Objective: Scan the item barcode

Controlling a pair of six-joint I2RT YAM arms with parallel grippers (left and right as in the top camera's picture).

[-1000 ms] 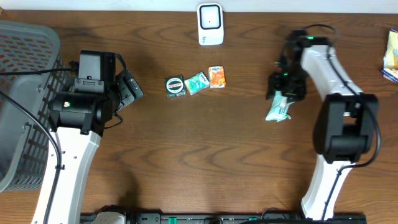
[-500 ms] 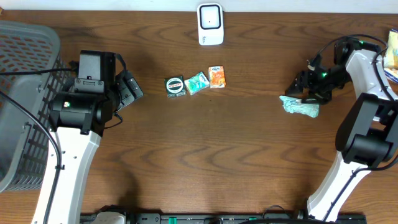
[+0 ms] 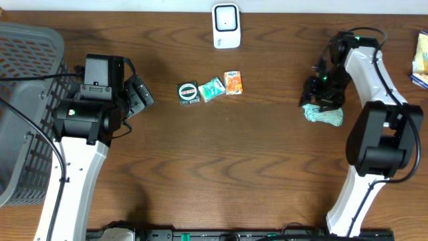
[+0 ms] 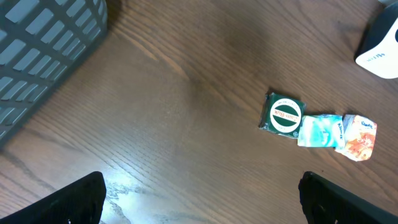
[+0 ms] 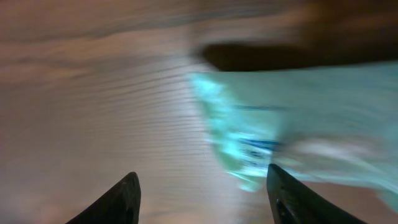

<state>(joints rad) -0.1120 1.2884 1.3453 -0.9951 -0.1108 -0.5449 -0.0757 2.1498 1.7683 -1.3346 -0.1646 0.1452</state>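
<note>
- Wood-grain table [image 3: 254, 167] has your teal packet [image 3: 326, 116] lying flat at its right side.
- Your right gripper [image 3: 319, 100] is just over the packet, fingers apart, clamping nothing.
- The white scanner [image 3: 226, 27] stands at the far edge, well apart.
- Your left gripper [image 4: 199, 202] is spread wide and empty, near the grey basket [image 3: 20, 100].

Basket [image 3: 27, 100] left, scanner [image 3: 226, 27] rear-centre

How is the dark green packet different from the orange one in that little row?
The green packet is dark with a round label; the orange packet is bright with white patches. In the overhead view the green packet is the row's left end, the orange packet its right end. Both are small and lie flat on the table.
</note>
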